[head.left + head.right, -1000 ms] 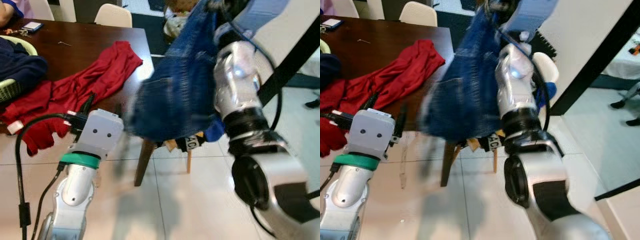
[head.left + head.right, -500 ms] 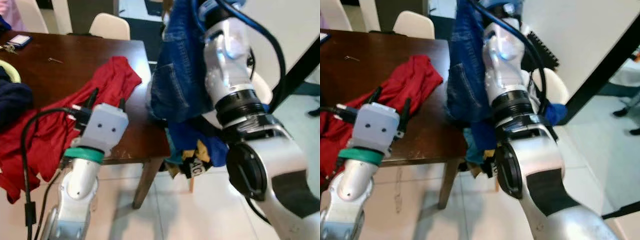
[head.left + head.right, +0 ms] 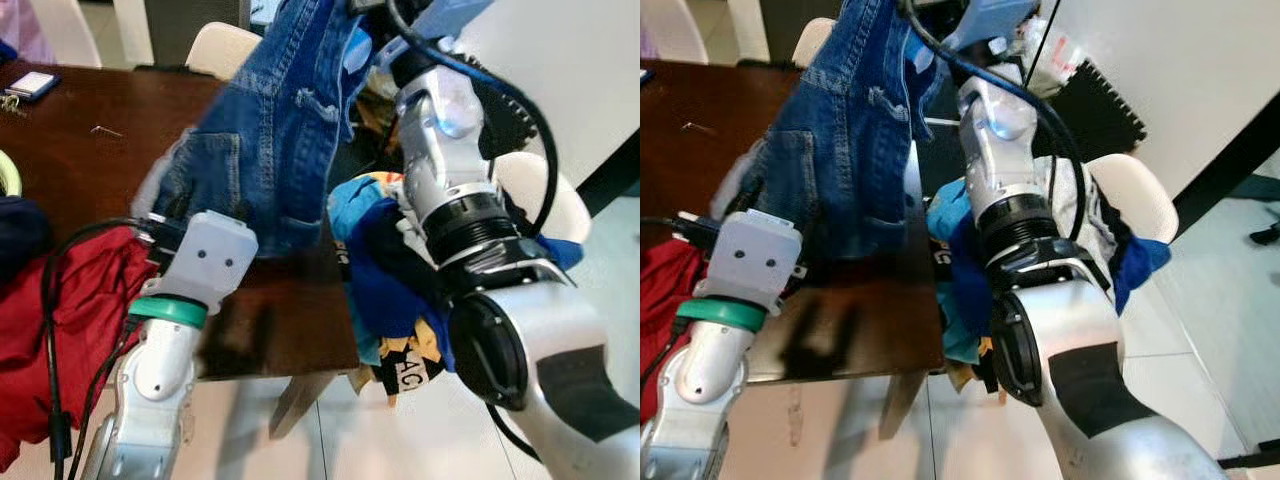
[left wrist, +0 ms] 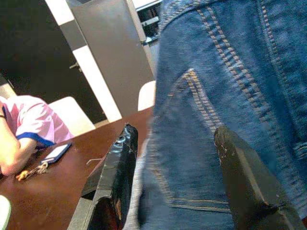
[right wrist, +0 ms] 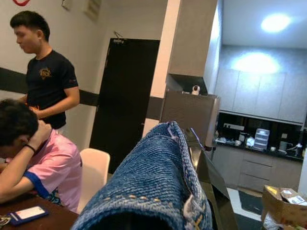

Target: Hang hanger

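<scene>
Dark wooden desk (image 3: 110, 110) runs below in the eye views; the right arm lifts a denim garment (image 3: 270, 130) high so it hangs free. Left wrist: left gripper (image 4: 175, 177) spread wide beside the denim. Right wrist: denim drapes over the right gripper (image 5: 192, 158), apparently clamped; no hanger discernible.

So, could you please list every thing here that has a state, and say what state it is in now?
Denim garment: lifted, hanging over the table.
Right gripper: raised, denim draped over it; finger state unclear.
Left gripper: open, fingers either side of the denim.
Red garment: lying crumpled on the table.
Phone: lying flat on the table.
White chair: piled with clothes.
</scene>
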Controlling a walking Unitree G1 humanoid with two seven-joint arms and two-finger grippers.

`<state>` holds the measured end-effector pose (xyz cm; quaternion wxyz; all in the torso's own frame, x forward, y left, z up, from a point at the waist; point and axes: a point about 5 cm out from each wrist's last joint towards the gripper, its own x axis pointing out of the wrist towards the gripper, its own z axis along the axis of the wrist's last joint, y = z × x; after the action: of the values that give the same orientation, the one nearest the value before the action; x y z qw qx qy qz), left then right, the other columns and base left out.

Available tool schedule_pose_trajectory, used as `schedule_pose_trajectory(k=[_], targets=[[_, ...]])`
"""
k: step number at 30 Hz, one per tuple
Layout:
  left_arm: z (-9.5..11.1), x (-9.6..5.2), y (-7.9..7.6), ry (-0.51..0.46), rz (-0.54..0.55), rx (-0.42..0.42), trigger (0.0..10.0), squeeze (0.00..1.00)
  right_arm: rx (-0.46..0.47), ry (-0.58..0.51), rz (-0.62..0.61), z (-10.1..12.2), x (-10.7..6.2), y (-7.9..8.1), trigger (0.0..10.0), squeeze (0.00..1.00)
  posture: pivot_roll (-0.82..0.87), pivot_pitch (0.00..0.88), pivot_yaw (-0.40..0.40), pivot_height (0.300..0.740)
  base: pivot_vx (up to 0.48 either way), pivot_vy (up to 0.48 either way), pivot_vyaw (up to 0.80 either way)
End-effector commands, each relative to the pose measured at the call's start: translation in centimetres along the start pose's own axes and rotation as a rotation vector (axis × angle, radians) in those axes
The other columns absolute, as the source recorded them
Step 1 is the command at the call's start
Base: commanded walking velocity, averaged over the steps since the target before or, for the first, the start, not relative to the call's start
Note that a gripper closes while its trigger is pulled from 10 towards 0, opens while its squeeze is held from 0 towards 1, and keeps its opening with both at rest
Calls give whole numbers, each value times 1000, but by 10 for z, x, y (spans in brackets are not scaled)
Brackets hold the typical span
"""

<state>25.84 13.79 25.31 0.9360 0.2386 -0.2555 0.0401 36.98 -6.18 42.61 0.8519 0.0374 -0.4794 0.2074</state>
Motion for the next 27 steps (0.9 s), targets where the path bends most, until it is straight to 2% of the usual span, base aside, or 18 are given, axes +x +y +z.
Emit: schedule_pose_trajectory(k=[1, 2, 4, 5, 8, 10, 13, 15, 16, 17, 18, 21, 22, 23, 24, 25, 26, 27], targets=[[-1, -3, -9, 13, -43, -19, 10000, 0, 25, 60, 57, -17, -15, 5, 10000, 0, 160, 128, -96, 740, 0, 0, 0], [-1, -3, -11, 12, -55, -25, 10000, 0, 52, 159, 125, -39, -31, 20, 10000, 0, 164, 131, -97, 740, 0, 0, 0], [-1, -3, -11, 12, -55, -25, 10000, 0, 52, 159, 125, -39, -31, 20, 10000, 0, 164, 131, -97, 740, 0, 0, 0], [-1, -3, -12, 11, -62, -29, 10000, 0, 73, 226, 172, -54, -43, 31, 10000, 0, 164, 131, -97, 740, 0, 0, 0], [-2, -3, -11, 21, -64, -30, 10000, 0, -1, 447, 295, -92, -77, 55, 10000, 0, 171, 138, -102, 740, 0, 0, 0], [-2, -3, -11, 21, -64, -30, 10000, 0, -1, 447, 295, -92, -77, 55, 10000, 0, 171, 138, -102, 740, 0, 0, 0], [-3, -5, -12, 30, -71, -32, 10000, 0, -172, 666, 325, -124, -116, 61, 10000, 0, 183, 148, -107, 740, 0, 0, 0], [-3, -5, -12, 30, -71, -32, 10000, 0, -172, 666, 325, -124, -116, 61, 10000, 0, 183, 148, -107, 740, 0, 0, 0], [-2, -6, -11, 31, -72, -32, 10000, 0, -236, 734, 324, -132, -128, 59, 10000, 0, 189, 154, -108, 740, 0, 0, 0], [-2, -6, -11, 31, -72, -32, 10000, 0, -236, 734, 324, -132, -128, 59, 10000, 0, 189, 154, -108, 740, 0, 0, 0], [-2, -7, -11, 33, -72, -31, 10000, 0, -277, 782, 329, -137, -136, 56, 10000, 1000, 189, 154, -108, 740, 0, 0, 0], [-1, -8, -9, 36, -76, -33, 10000, 0, -263, 858, 329, -142, -146, 49, 10000, 1000, 188, 162, -101, 740, 0, 0, 0], [-1, -8, -9, 36, -79, -35, 10000, 0, -213, 885, 330, -143, -148, 47, 10000, 1000, 188, 162, -101, 740, 0, 0, 0], [0, -9, -8, 38, -83, -43, 10000, 0, -68, 918, 337, -143, -150, 48, 10000, 1000, 189, 165, -95, 740, 0, 0, 0], [0, -9, -8, 38, -83, -43, 10000, 0, -68, 918, 337, -143, -150, 48, 10000, 1000, 189, 165, -95, 740, 0, 0, 0], [0, -9, -7, 39, -86, -49, 10000, 0, 35, 931, 346, -143, -151, 50, 10000, 1000, 189, 165, -95, 740, 0, 0, 0], [1, -10, -5, 51, -94, -85, 10000, 0, 271, 920, 340, -140, -151, 50, 10000, 741, 187, 167, -93, 740, 0, 0, 0], [2, -11, -5, 54, -95, -93, 10000, 0, 312, 913, 336, -139, -150, 49, 10000, 741, 187, 167, -93, 740, 0, 0, 0]])
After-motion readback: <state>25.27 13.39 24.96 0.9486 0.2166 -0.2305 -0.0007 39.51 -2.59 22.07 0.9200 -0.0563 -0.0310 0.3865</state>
